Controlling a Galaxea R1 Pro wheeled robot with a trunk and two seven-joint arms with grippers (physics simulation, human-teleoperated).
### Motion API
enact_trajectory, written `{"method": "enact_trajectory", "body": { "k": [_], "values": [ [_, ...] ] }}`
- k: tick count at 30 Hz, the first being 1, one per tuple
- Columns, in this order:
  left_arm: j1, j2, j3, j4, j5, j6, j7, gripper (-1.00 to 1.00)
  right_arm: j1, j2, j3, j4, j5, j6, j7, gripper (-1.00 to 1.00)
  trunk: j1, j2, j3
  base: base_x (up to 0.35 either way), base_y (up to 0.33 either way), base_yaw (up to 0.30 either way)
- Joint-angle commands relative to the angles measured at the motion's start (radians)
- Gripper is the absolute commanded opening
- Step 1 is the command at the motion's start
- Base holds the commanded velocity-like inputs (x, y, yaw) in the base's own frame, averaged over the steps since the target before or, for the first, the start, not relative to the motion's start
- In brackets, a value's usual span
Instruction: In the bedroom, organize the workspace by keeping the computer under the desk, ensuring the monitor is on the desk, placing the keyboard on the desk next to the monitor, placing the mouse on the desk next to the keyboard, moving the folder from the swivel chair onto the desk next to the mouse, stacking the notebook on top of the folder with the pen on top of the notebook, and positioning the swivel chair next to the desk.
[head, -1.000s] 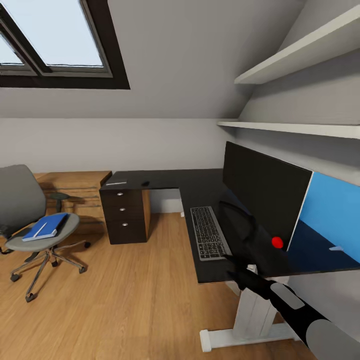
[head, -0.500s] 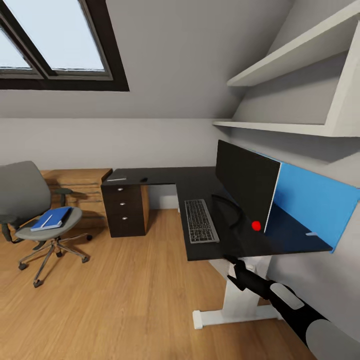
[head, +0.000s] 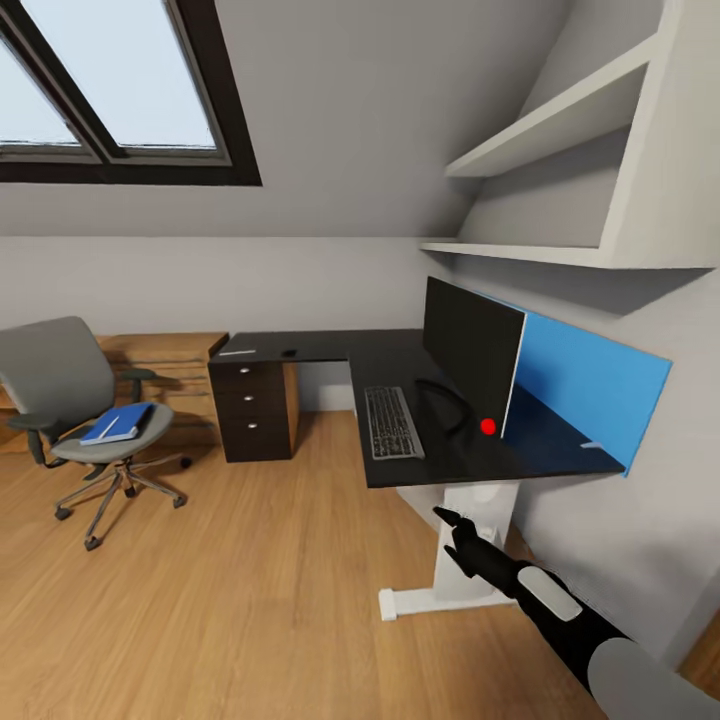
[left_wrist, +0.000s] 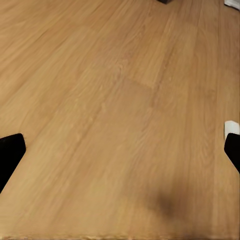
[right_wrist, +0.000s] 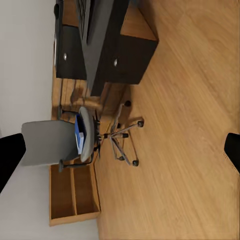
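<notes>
Distance has opened up: over the last second our head view has pulled back from the desk, so the whole L-shaped top now shows, which we read as backing off from the swivel chair at nine o'clock too. We count one monitor, one keyboard touching nothing beside it, one mouse well apart at the far corner, and one blue folder on the chair seat with one pen lying on it. Our right gripper hangs at five o'clock, its fingers apart with nothing between, as are the left gripper's over bare floor.
</notes>
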Motion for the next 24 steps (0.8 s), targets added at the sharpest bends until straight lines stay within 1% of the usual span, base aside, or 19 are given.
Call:
{"method": "enact_trajectory", "body": {
  "k": [1, 4, 5, 9, 12, 16, 17, 21, 24],
  "values": [
    [0.000, 0.001, -0.005, -0.001, 0.011, -0.002, -0.004, 1.00, -0.001, 0.008, 0.006, 0.002, 0.004, -0.020, 0.003, 1.00, -0.001, -0.001, -0.001, -0.278, -0.064, 0.000],
    [0.000, 0.001, -0.007, -0.001, 0.010, -0.002, -0.005, 1.00, -0.001, 0.031, 0.010, 0.013, 0.039, -0.079, 0.002, 1.00, -0.001, -0.001, -0.001, -0.235, -0.042, 0.000],
    [0.000, 0.001, -0.008, 0.000, 0.010, 0.000, -0.005, 1.00, -0.001, 0.047, 0.014, 0.032, 0.065, -0.121, 0.002, 1.00, -0.001, -0.001, -0.001, -0.194, -0.021, 0.000],
    [0.000, 0.003, -0.007, 0.003, 0.011, 0.002, -0.004, 1.00, -0.001, 0.082, 0.018, 0.091, 0.124, -0.202, 0.001, 1.00, -0.001, -0.001, -0.001, -0.175, -0.029, 0.000],
    [0.000, 0.005, -0.006, 0.004, 0.011, 0.003, -0.003, 1.00, -0.001, 0.108, 0.020, 0.148, 0.181, -0.261, 0.000, 1.00, -0.001, -0.001, -0.001, -0.148, -0.075, 0.000],
    [0.000, 0.007, -0.005, 0.004, 0.011, 0.004, -0.003, 1.00, -0.001, 0.133, 0.022, 0.247, 0.274, -0.352, 0.000, 1.00, -0.001, -0.001, -0.001, -0.083, -0.051, 0.000],
    [0.000, 0.009, -0.005, 0.005, 0.011, 0.004, -0.002, 1.00, -0.001, 0.143, 0.023, 0.301, 0.322, -0.403, -0.001, 1.00, -0.001, -0.001, -0.001, -0.037, -0.023, 0.000],
    [0.000, 0.011, -0.004, 0.005, 0.012, 0.004, -0.002, 1.00, -0.001, 0.168, 0.023, 0.403, 0.418, -0.505, -0.001, 1.00, -0.001, -0.001, -0.001, -0.022, -0.013, 0.000],
    [0.000, 0.011, -0.004, 0.005, 0.011, -0.001, -0.004, 1.00, 0.000, 0.189, 0.023, 0.457, 0.486, -0.572, -0.001, 1.00, -0.001, -0.001, -0.001, -0.010, -0.006, 0.000]
  ]
}}
